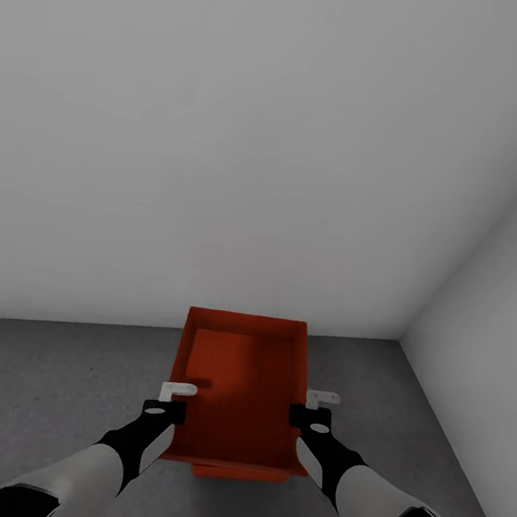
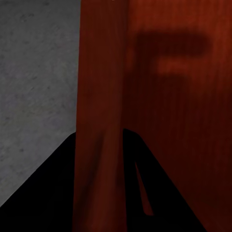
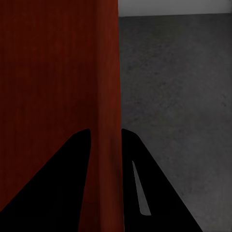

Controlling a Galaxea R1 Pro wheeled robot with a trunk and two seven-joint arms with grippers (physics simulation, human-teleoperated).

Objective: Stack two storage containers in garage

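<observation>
An orange-red storage container (image 1: 238, 389) is held low over the dark grey concrete floor (image 1: 37, 390) of the garage, open side up. My left gripper (image 1: 181, 388) is shut on its left wall (image 2: 101, 96), one finger on each side. In the same way, my right gripper (image 1: 315, 401) is shut on the right wall (image 3: 107, 72). Under the box's near edge a thin strip of a second orange-red container (image 1: 237, 475) shows; the rest of it is hidden beneath.
A pale grey wall (image 1: 224, 161) rises just behind the box and meets a side wall (image 1: 500, 313) in a corner at the right. Bare concrete floor (image 3: 179, 96) spreads to both sides.
</observation>
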